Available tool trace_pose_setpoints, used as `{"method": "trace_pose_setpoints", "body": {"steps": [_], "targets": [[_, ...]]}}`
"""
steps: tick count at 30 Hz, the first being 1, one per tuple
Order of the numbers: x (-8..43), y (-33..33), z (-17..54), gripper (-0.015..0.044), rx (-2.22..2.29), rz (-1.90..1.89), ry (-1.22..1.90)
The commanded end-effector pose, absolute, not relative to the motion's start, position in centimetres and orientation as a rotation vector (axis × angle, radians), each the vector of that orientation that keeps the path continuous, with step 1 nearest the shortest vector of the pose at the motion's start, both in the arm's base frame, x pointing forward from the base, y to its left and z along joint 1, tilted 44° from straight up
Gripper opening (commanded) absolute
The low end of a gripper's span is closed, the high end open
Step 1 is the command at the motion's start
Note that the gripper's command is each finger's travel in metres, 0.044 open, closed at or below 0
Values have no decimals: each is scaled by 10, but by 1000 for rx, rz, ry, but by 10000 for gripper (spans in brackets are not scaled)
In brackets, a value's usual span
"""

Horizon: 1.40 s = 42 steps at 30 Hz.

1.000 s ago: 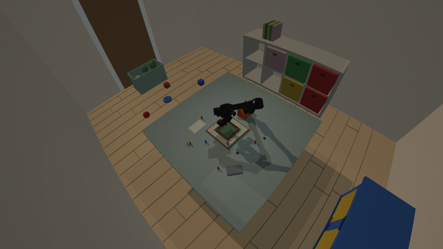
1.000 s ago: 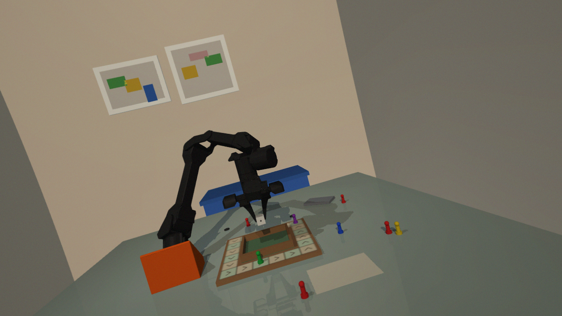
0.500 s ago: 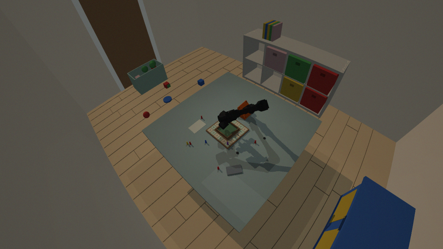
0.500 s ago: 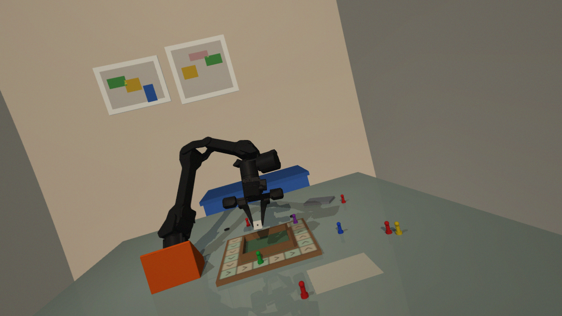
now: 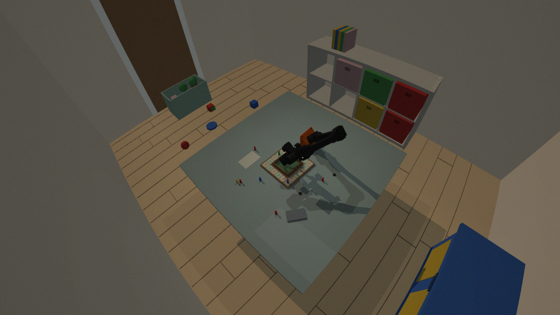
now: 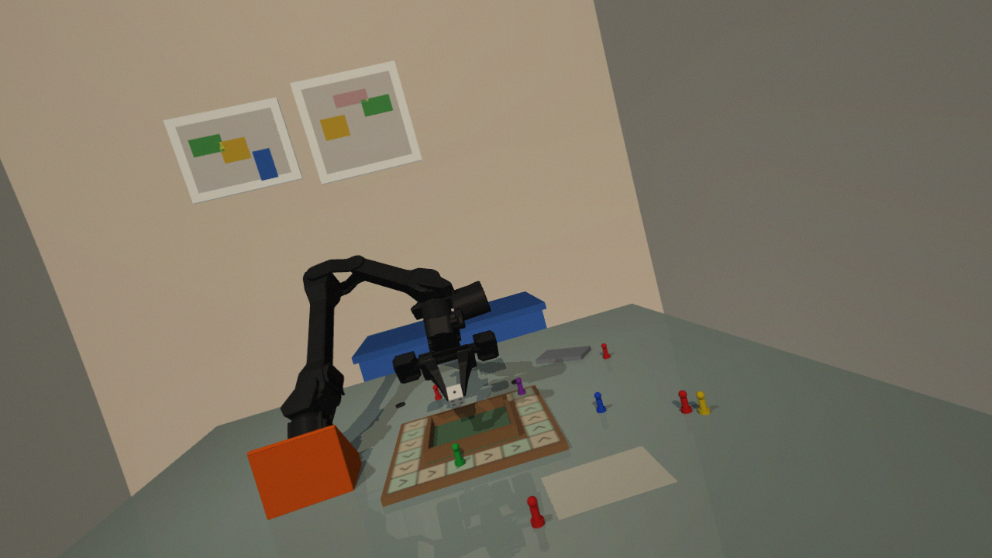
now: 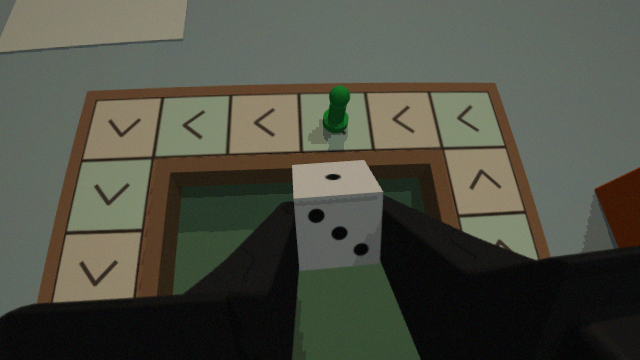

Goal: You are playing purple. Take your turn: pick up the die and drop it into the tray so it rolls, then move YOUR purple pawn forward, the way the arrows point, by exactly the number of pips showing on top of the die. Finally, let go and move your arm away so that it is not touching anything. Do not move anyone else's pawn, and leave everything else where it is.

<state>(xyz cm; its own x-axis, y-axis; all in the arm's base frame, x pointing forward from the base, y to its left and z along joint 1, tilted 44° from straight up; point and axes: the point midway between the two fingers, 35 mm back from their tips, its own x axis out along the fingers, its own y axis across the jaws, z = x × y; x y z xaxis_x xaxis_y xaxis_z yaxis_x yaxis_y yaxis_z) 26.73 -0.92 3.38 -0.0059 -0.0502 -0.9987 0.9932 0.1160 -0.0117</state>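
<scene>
So the WidowX gripper has the white die pinched, three-pip face toward the wrist cam, one-pip face beyond. It's a cube, so no long axis, and it looks to be above the green-floored tray.

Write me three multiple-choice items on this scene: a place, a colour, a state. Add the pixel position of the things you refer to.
1. Where does the green pawn (image 6: 458, 455) (image 7: 336, 110) stand?
A) in the tray
B) on an arrow square
C) on the pale sheet

2. What colour is the pawn beside the yellow one?
A) red
B) blue
C) purple

3. How is the gripper (image 6: 454, 394) (image 7: 332, 210)?
A) open
B) shut on a pawn
C) shut on the die

1 B: its base covers a board square.
2 A: a red pawn (image 6: 684, 402) (image 5: 240, 181) stands there.
3 C: the white die (image 6: 454, 392) (image 7: 338, 230) sits between its fingers.
</scene>
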Motion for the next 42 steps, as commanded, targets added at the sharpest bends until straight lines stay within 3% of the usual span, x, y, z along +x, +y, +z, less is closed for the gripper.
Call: {"method": "trace_pose_setpoints", "body": {"steps": [1,6,22,38,42], "targets": [[269,-12,41,0,1071,-1166,1190],[278,-18,82,0,1071,-1166,1190],[277,-16,81,0,1081,-1161,1188],[280,-44,110,420,1070,-1168,1189],[274,-37,84,440,1181,-1076,1457]]}}
